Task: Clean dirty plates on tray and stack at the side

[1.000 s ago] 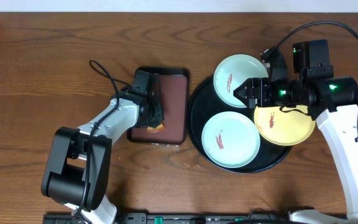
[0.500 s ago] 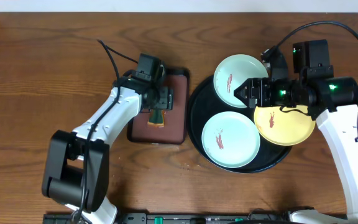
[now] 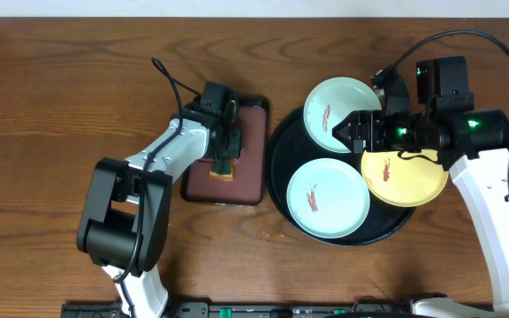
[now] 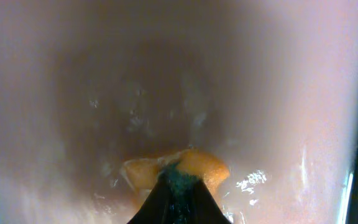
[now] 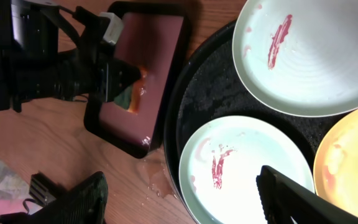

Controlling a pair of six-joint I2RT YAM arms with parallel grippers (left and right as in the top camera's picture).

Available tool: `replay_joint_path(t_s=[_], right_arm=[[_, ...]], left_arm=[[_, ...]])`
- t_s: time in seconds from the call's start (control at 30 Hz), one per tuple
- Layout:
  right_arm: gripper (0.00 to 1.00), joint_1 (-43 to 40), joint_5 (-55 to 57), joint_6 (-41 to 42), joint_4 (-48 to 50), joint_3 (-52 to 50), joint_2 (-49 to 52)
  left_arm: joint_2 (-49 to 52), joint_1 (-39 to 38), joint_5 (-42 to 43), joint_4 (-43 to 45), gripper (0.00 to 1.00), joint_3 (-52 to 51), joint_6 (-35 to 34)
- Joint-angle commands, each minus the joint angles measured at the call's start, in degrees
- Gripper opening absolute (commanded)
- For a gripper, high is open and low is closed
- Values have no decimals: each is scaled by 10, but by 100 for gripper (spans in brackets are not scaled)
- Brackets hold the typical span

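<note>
three plates [image 3: 327, 196] under wide-apart right end effector [image 3: 352, 134]; left end effector [image 3: 225, 152] closed on sponge [image 3: 224, 170] over maroon tray [image 3: 251, 141]

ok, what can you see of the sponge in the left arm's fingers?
The small orange-yellow foam sponge with a dark green scouring layer is pinched at its green part by the shut fingers of the left gripper, with orange lobes bulging out on either side. It appears pressed down on the maroon inside of the rectangular black tray, somewhat toward the near end. It looks soaked, with a wet sheen and droplets on the surface around it. Its underside is hidden.
</note>
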Motion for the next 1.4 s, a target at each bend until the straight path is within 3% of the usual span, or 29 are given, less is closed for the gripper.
replay_joint_path(t_s=[0.0, 0.07, 0.3, 0.43, 0.57, 0.6, 0.77, 0.97, 1.03, 1.07, 1.13, 1.37], right_arm=[[76, 7, -2, 5, 0, 10, -3], [76, 7, -2, 5, -1, 10, -3], [76, 7, -2, 5, -2, 10, -3], [76, 7, -2, 5, -2, 10, -3], [77, 7, -2, 5, -2, 10, -3], [77, 7, -2, 5, -1, 10, -3], [77, 7, -2, 7, 0, 10, -3], [77, 7, -2, 7, -1, 10, -3], [77, 7, -2, 7, -1, 10, -3], [77, 7, -2, 7, -1, 10, -3], [77, 7, -2, 7, -1, 10, -3], [78, 7, -2, 7, 0, 10, -3]], left_arm=[[-30, -2, 6, -18, 49, 23, 1], [-57, -2, 6, -35, 64, 25, 1], [-83, -2, 6, -137, 65, 22, -30], [-63, -2, 6, -137, 58, -10, -32], [-38, -2, 8, -126, 34, -27, -32], [-25, -2, 10, -125, 24, -29, -32], [-10, -2, 41, -122, 7, -29, -32], [-19, 2, 40, -153, 7, 18, -31], [-24, 2, 40, -174, 17, 46, -31], [-27, 1, 40, -181, 29, 56, -31], [-34, 1, 40, -183, 41, 75, -31], [-25, 1, 5, -145, 44, 46, -31]])
